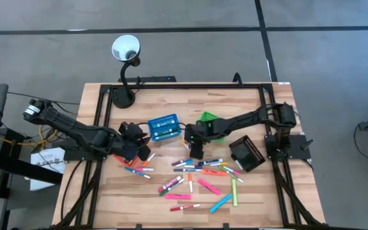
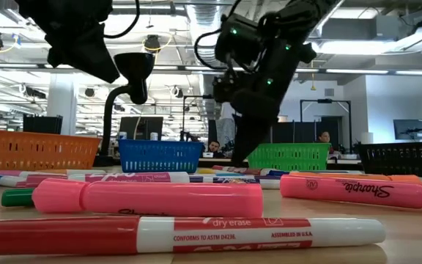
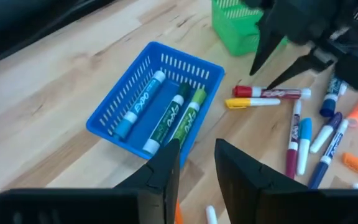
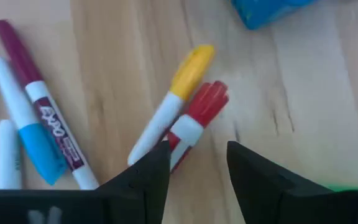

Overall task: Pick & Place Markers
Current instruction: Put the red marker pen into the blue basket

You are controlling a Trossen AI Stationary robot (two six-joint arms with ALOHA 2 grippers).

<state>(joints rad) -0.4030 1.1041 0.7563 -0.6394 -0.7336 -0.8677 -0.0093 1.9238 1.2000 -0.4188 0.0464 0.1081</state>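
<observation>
Inspecting the table's middle, we find the right gripper point(image 4: 197, 163), jaws parted and empty, poised directly over the red-capped marker point(image 4: 194, 118), whose long axis runs slantwise through the gap, nearer this arm than the left.

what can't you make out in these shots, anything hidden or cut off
- Orange basket: in the high view, hidden under the left arm.
- Red-capped marker: right wrist view, its far end is hidden behind the right gripper, whose fingers stand apart.
- Blue basket: left wrist view, near corner covered by the open left gripper.
- Small print on markers: high view, too small.
</observation>
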